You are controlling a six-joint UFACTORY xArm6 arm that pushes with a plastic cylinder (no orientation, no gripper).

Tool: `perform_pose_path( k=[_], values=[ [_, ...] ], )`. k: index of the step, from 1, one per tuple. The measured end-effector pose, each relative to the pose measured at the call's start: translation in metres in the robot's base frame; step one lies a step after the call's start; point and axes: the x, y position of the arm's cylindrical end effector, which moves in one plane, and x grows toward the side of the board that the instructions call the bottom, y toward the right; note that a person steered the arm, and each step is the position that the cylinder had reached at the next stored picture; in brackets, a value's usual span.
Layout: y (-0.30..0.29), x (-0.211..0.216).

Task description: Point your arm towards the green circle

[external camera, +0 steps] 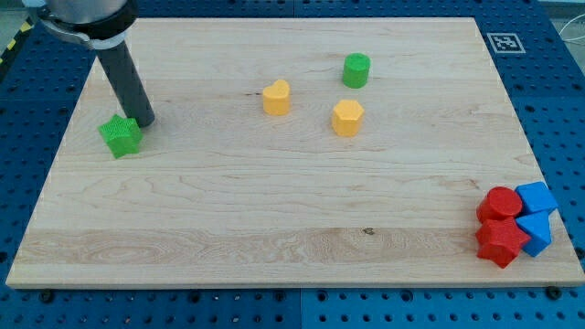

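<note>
Nearest the view's bottom, at its right corner, four matte blocks huddle touching: a red cylinder (500, 203), a red star-like block (502, 241), a blue cube-like block (536, 197) and a blue wedge (536, 230) whose shape is hard to make out. They sit on a pale wooden table (274, 210) with visible grain, over a blue perforated base (562, 110). The green circle (356, 69), a short cylinder, stands near the view's top, right of centre. Below it lie a yellow heart (276, 97) and a yellow hexagon (347, 117). My tip (143, 121), a plain dark rod with no tool to open or hold anything, touches a green star (121, 136) at the view's left, well apart from the circle; the arm is cut off at the top
</note>
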Motion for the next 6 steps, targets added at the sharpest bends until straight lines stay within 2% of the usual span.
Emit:
perform_pose_path(
  k=[1, 2, 4, 5, 6],
  values=[
    [0.009, -0.058],
    [0.07, -0.116],
    [0.288, -0.18],
    [0.388, -0.154],
    [0.413, -0.115]
  ],
)
